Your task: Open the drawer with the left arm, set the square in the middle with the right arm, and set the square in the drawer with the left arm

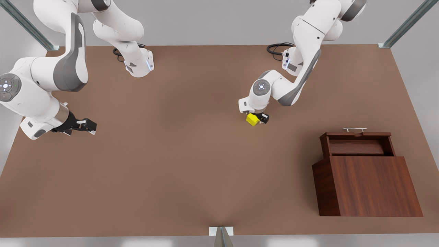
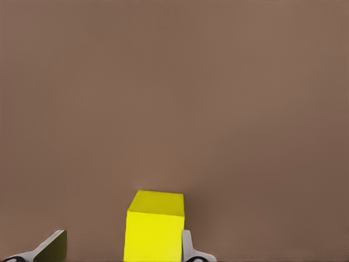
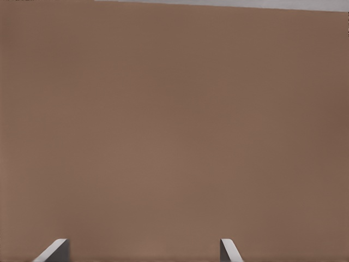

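On the front view's left I see my right gripper (image 1: 88, 126) hanging over bare table (image 1: 178, 171), well apart from everything else; that arm waits. Its fingers (image 3: 54, 250) stand wide, with nothing between them.

Near the middle of the table, a little toward the far side, my left gripper (image 1: 258, 118) is at the square (image 1: 252, 119). From the left wrist, the square (image 2: 154, 226) sits between the fingers (image 2: 188, 248), right against one and apart from the other, so the hand is wide and not closed on it. I cannot tell whether the square rests on the table.

On the front view's right stands the cabinet (image 1: 374, 185), well apart from the square. Its drawer (image 1: 356, 145) is pulled out toward the far side, handle (image 1: 354, 129) at its far edge.
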